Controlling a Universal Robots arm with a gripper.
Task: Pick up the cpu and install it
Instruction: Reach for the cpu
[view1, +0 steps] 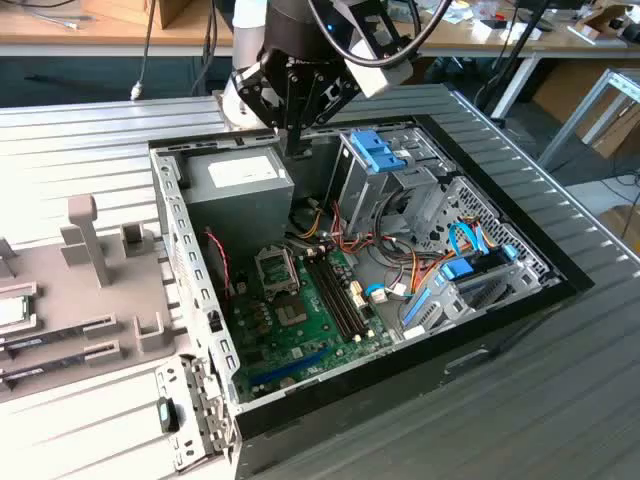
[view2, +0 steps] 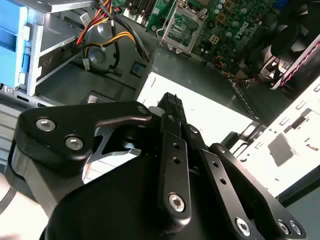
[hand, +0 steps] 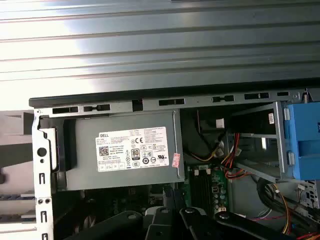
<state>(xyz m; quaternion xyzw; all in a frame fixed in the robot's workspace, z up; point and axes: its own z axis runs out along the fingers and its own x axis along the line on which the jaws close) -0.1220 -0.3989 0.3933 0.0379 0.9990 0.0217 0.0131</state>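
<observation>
The cpu, a small silver square with a green rim, lies in a grey fixture at the exterior view's far left, outside the computer case. My gripper hangs over the back of the open case, just above the grey power supply's edge and far from the cpu. In the second wrist view the gripper has its black fingers closed together, with nothing seen between them. The motherboard's socket frame sits below and in front of the gripper and appears again as a metal frame in the second wrist view.
Two long memory sticks lie in the fixture beside the cpu. Inside the case are a power supply with a white label, blue drive bays, bundles of coloured cables and the green motherboard. Metal case walls ring the opening.
</observation>
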